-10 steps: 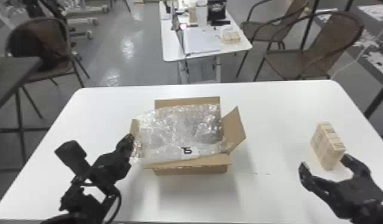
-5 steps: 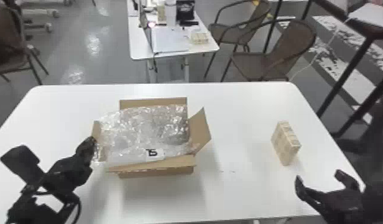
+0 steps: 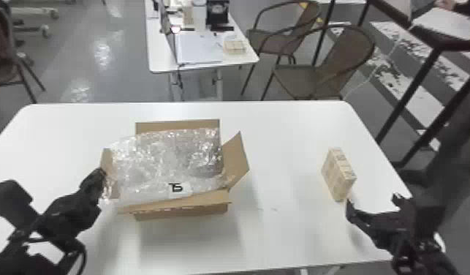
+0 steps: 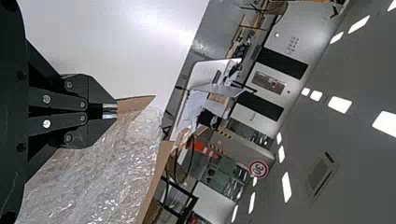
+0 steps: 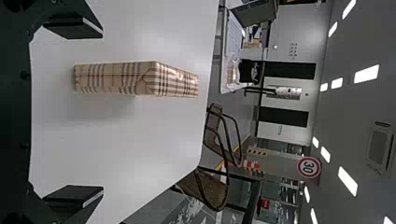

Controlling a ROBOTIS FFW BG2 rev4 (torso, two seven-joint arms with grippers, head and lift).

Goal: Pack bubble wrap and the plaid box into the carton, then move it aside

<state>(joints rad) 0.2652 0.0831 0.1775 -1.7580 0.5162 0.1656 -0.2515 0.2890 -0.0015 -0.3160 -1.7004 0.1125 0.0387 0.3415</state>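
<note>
"How are the tools set?"

"The left tool (image 4: 110, 110) is pressed together at the carton's left flap (image 3: 107, 161), beside the wrap's edge; whether anything is pinched cannot be told. The right tool (image 5: 102, 113) is spread wide, with the plaid box (image 3: 337, 176) seen upright just beyond, ungrasped."

"And the packing?"

"Only partly done, it seems. The bubble wrap (image 3: 164, 161) is laid across the open carton (image 3: 182, 212), bunched at the mouth and draped over the left edge. The plaid box is found outside, well apart on the right of the worktop (image 3: 292, 128)."

"What is left, then?"

"The wrap is probably to be pressed lower, the box to be grasped and put in, and the carton to be moved aside."
</note>
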